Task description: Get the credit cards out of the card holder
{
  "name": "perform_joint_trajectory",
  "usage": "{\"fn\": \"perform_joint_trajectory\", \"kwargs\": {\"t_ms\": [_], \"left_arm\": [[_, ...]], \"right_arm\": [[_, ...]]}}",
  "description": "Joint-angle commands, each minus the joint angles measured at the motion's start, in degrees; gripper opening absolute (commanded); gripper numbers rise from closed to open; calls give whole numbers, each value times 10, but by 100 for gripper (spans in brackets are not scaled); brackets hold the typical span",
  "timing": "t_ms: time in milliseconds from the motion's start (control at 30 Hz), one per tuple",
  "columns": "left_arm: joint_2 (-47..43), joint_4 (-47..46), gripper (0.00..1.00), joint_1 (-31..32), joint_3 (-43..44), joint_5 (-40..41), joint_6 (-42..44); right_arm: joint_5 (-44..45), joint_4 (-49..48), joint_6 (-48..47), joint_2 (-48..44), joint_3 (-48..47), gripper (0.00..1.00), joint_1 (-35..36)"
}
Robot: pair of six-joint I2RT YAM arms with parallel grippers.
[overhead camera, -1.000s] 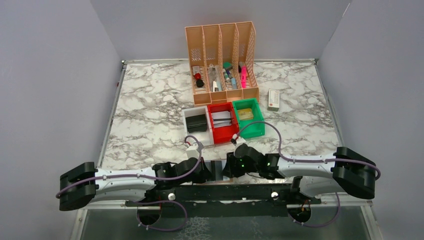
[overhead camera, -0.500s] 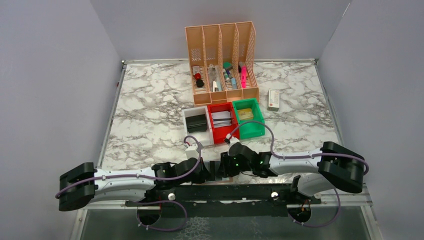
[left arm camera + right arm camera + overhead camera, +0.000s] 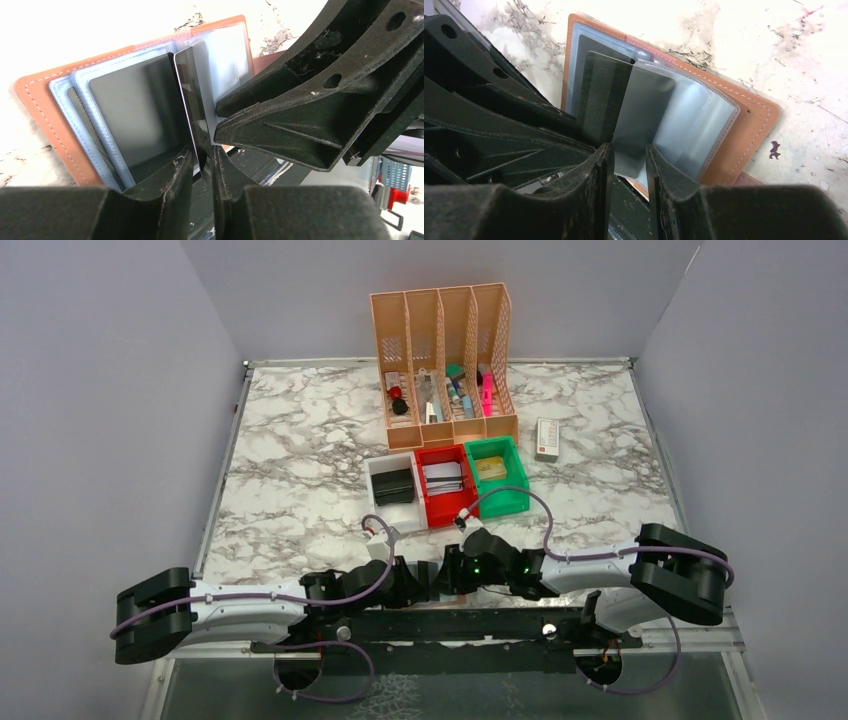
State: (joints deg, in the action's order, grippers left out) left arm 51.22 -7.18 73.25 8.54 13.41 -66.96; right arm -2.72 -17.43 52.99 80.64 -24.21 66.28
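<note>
Left hand (image 3: 202, 150) just closing around the upright card (image 3: 190, 95) (right hand (image 3: 629, 150) grip unclear); card probably not yet out of holder (image 3: 37, 105).

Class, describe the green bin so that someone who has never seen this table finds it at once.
On the marble table, an orange file rack stands at the back. Just in front sits a row of three small bins; the green bin is rightmost, next to the red bin.
</note>
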Motion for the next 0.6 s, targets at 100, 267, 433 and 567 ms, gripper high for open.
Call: {"fn": "perform_joint_trajectory", "kwargs": {"t_ms": [100, 267, 433, 567], "left_arm": [[-24, 40, 5, 2, 9, 44, -18], [-59, 172, 0, 2, 65, 86, 2], [-100, 271, 0, 2, 110, 126, 17], [-125, 305, 0, 2, 136, 146, 31]], "right_arm": [[18, 46, 10, 8, 15, 34, 2], [51, 93, 2, -7, 8, 34, 3], [91, 142, -11, -36, -3, 34, 3], [120, 182, -35, -75, -24, 34, 3]]}}
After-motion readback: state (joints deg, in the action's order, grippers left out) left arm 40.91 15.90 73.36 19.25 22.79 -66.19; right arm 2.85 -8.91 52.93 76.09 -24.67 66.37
